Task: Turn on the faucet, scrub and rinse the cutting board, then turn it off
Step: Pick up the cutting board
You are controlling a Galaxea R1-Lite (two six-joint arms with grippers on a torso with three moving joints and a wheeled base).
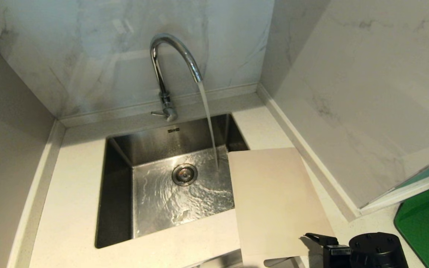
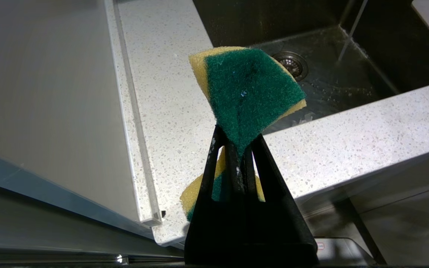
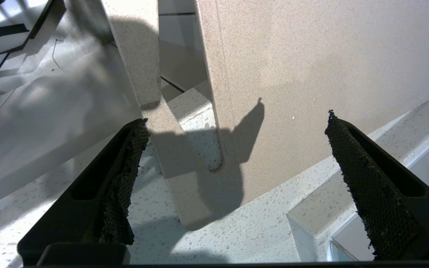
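Observation:
The chrome faucet (image 1: 169, 67) stands behind the sink, and a stream of water (image 1: 209, 123) runs from its spout into the basin. The beige cutting board (image 1: 274, 201) lies flat on the counter right of the sink, its far left corner over the basin. My right gripper (image 3: 237, 121) hovers open just above the board's near end (image 3: 311, 67), with the handle slot (image 3: 203, 149) and the near corner between its fingers and nothing gripped. My left gripper (image 2: 238, 145) is shut on a green and yellow sponge (image 2: 248, 89), held off the counter's front left corner.
The steel sink (image 1: 117, 186) has a round drain (image 1: 184, 174) and a wet floor. A marble-look wall panel (image 1: 367, 93) rises close to the board's right. A dark green mat (image 1: 426, 223) lies at the far right. Speckled counter (image 1: 73, 193) runs left of the sink.

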